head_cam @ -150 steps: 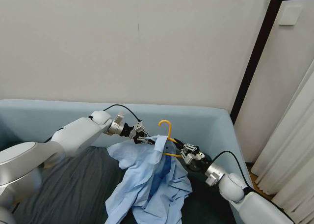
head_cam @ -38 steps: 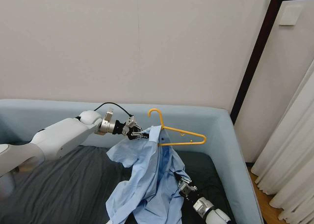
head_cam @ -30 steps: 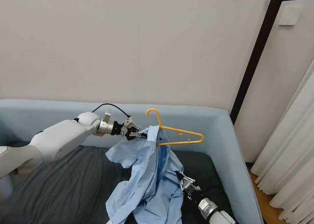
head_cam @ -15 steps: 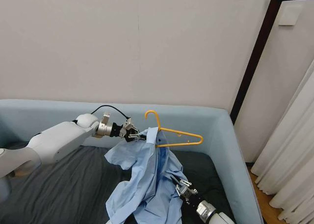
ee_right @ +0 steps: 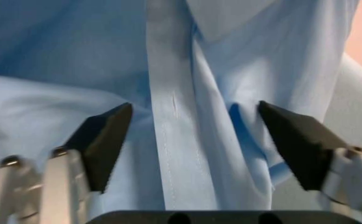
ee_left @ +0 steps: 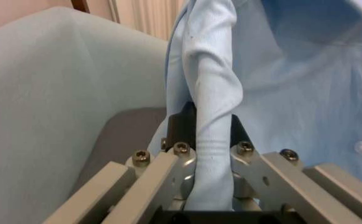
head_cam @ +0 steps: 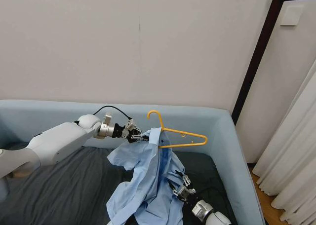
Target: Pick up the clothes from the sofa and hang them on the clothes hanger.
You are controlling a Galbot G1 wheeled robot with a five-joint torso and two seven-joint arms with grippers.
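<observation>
in the head view the left gripper [head_cam: 136, 135] sits left of centre, above the sofa [head_cam: 220, 123], closed on the collar edge of the shirt [head_cam: 147, 185]. the shirt hangs from there in a long crumpled fall to the dark seat at the lower middle of the frame. the hanger [head_cam: 183, 136] is at the centre. its hook stands up above the collar, one end is hidden under the cloth, and the other arm sticks out bare to the right, in front of the sofa back. the right gripper [head_cam: 179, 183] is at the lower centre, right against the lower right edge of the shirt. this view does not let me tell how its fingers stand. the right wrist view does: the two dark pads [ee_right: 106, 140] are spread wide, with the buttoned front strip of the shirt running between them and nothing pinched. i cannot tell whether they touch the cloth. the left wrist view shows what the head view cannot: a rolled fold of cloth is squeezed tight between that gripper's black pads, with the pale sofa back on one side and a white button on the other. by count: one shirt, one hanger, one sofa, two grippers, one clamped and one open.
</observation>
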